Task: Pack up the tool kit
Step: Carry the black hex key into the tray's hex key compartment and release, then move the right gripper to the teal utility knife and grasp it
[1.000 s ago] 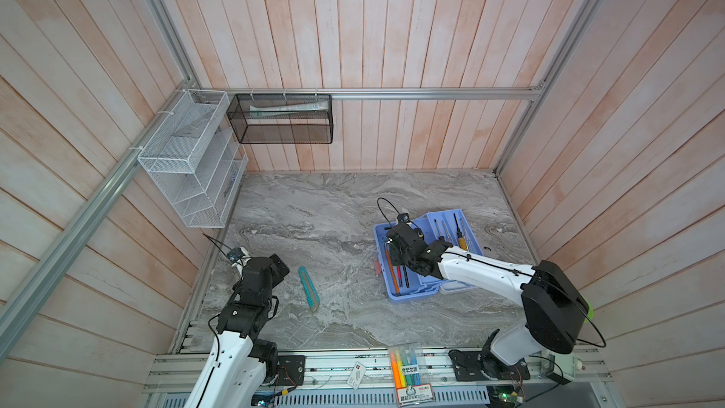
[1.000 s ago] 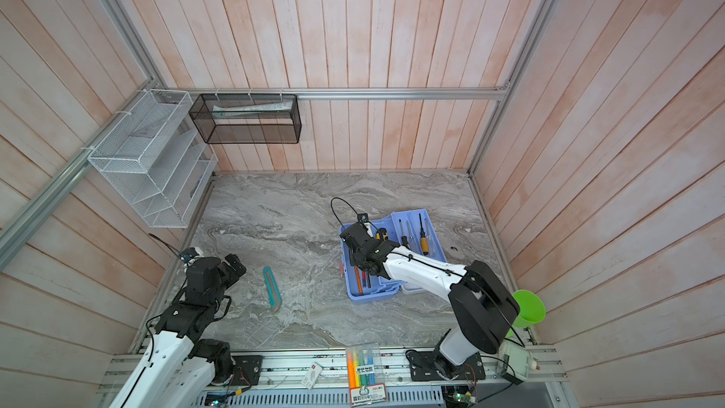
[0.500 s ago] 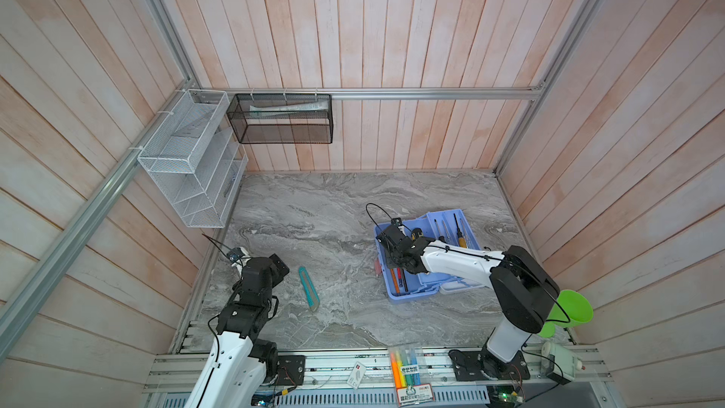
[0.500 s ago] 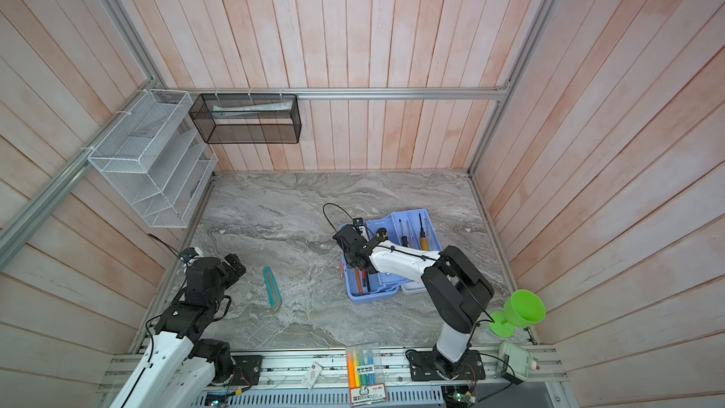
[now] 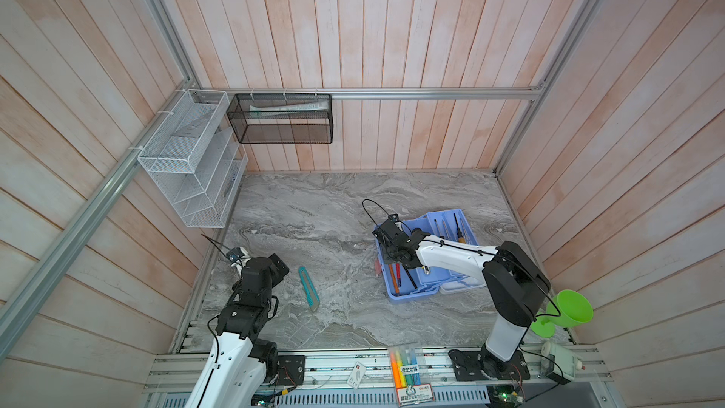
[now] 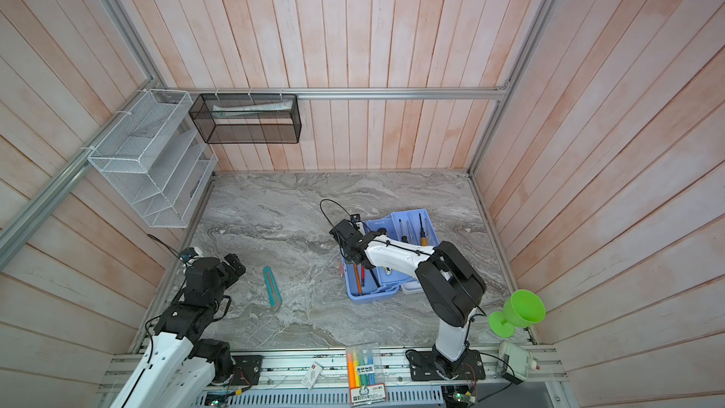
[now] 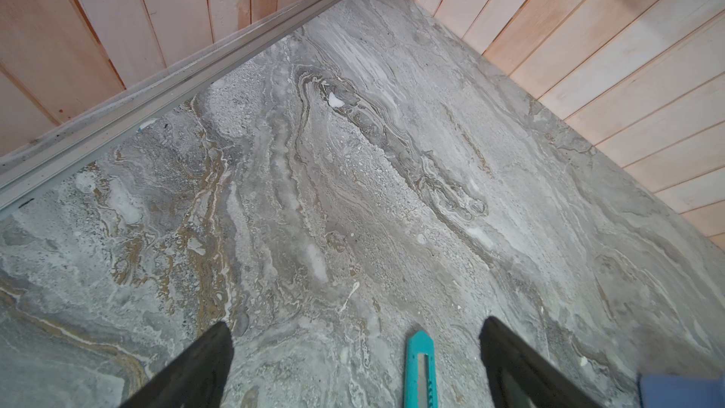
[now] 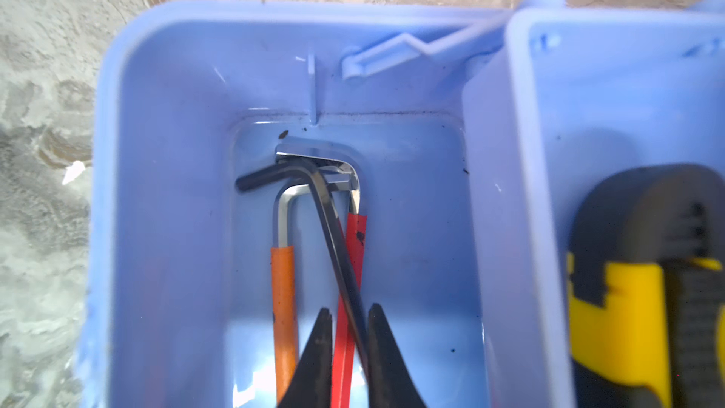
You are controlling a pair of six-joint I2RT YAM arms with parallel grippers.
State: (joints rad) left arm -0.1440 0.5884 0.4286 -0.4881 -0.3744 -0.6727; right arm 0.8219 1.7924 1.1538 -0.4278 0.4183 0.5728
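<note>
Both top views are bright, evenly lit from above, with only faint shadows on the marble tabletop [image 5: 321, 209], and the wall planks [image 5: 392, 33] splay outward at the edges. The right wrist view is soft: the light blue case [image 8: 164, 111] has a smeared rim and white glare on its floor, and the yellow-black tool [image 8: 627, 308] is out of focus. The left wrist view is crisp.

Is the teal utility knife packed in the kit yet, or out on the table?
Out. The teal utility knife lies flat on the table, well apart from the blue case.
</note>
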